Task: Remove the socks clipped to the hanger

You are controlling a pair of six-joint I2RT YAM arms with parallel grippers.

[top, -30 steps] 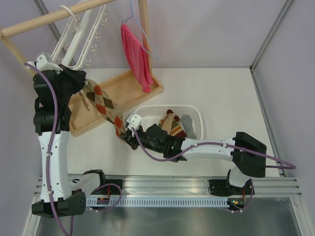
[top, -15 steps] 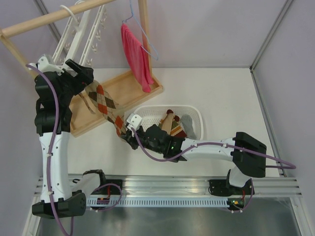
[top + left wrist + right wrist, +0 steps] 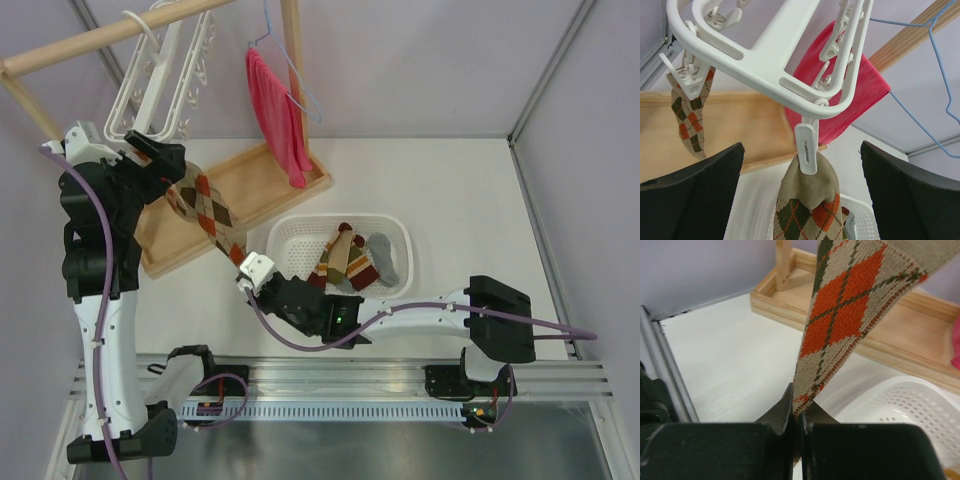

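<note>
Your right gripper (image 3: 797, 412) clamps the sock (image 3: 840, 315), left gripper (image 3: 802, 192) gapes around its clip (image 3: 805, 150): pull now and you may swing the hanger (image 3: 760, 65) or lose the sock.

clipped socks (image 3: 807, 212): 2 | white hanger (image 3: 765, 62): 1 | blue hanger (image 3: 920, 123): 1 | basket (image 3: 300, 220): 1 | red cloth (image 3: 275, 110): 1

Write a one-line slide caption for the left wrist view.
Left gripper open beneath the white hanger, straddling an argyle sock clipped there; a second sock hangs at left.
</note>
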